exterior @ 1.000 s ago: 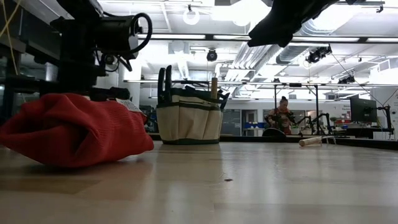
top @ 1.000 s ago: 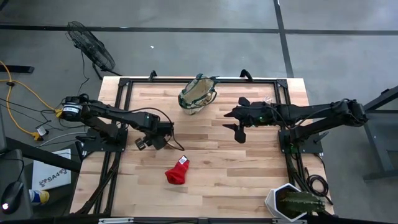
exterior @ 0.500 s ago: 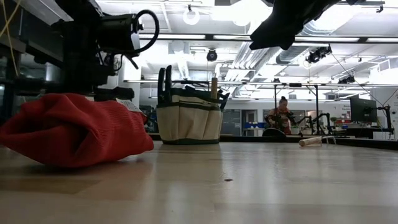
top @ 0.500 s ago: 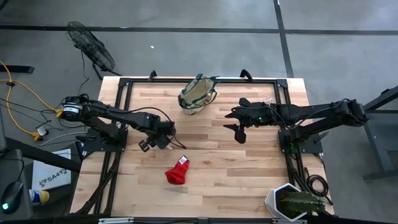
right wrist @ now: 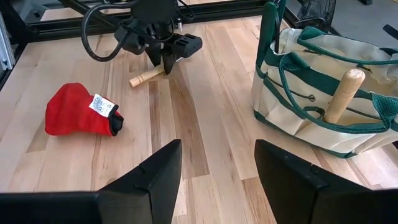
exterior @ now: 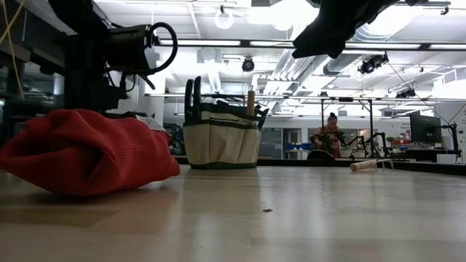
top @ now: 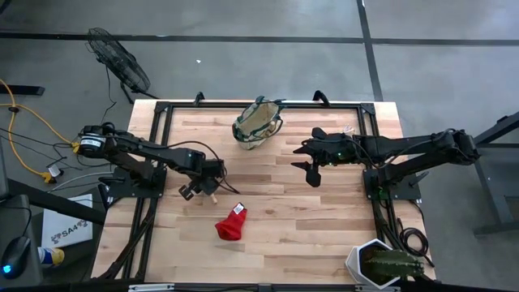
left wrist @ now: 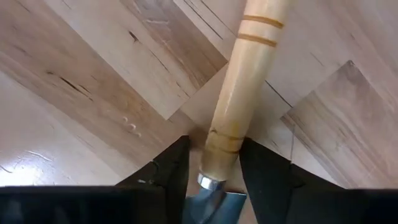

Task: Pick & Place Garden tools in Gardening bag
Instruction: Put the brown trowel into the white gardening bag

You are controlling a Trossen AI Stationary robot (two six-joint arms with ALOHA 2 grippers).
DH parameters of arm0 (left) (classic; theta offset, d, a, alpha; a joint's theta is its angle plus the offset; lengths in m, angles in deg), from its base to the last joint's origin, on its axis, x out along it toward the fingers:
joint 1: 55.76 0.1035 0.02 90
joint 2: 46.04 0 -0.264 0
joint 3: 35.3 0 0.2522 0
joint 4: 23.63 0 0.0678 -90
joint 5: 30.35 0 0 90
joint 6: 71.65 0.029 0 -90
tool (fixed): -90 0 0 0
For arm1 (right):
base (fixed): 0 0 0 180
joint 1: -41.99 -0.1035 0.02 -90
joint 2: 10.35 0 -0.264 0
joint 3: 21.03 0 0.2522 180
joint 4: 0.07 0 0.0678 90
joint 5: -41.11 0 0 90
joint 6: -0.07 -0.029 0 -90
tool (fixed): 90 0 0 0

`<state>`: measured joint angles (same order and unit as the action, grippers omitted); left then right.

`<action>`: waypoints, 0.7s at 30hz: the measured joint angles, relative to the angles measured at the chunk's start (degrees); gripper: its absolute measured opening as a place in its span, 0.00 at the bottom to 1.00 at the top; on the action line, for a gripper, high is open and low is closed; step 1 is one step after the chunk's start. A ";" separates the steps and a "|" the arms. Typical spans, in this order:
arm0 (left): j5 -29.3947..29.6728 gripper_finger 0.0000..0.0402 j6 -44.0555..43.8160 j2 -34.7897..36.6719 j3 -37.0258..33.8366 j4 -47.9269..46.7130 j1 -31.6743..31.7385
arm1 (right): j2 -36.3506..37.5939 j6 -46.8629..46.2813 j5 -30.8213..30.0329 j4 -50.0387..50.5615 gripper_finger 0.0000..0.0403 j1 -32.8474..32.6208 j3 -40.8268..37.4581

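A wooden-handled tool lies flat on the table left of centre. My left gripper points down over it, open. Its fingers stand on either side of the handle, just above the metal ferrule. My right gripper is open and empty, raised above the table's right half. The tan canvas bag stands upright at the far middle, with a wooden handle sticking out of it and dark shear handles in a pocket. A red fabric piece lies near the front. My left gripper comes from above, with its fingers across the wooden handle's ferrule end. One finger lies right against the handle and a thin gap shows at the other. I cannot tell whether it touches. The tool lies on the table.
A spiky green plant in a white hexagonal pot stands at the near right corner. Bare wood lies between the red fabric and the bag. A fan stands on the floor beyond the far left corner. A person is in the room behind.
My left gripper has lowered a little, settling over the wooden handle. The tool, the bag and the red fabric have stayed in place.
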<state>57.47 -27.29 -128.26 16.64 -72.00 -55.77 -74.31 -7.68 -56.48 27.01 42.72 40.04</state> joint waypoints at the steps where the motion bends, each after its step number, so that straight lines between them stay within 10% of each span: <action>1: -0.02 0.31 -0.46 0.00 -0.02 -0.04 0.00 | 0.00 -0.02 0.00 0.00 0.48 0.00 0.00; 6: -0.91 0.15 -1.78 -0.02 -0.04 -0.23 0.00 | 0.00 -0.02 0.00 0.00 0.48 0.00 0.00; 21: -12.91 0.15 -9.09 1.64 6.50 4.55 0.02 | -0.02 -3.21 0.02 -0.33 0.48 0.00 0.00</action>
<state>44.56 -36.38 -126.62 23.13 -67.45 -55.75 -74.34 -10.89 -56.46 26.69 42.72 40.04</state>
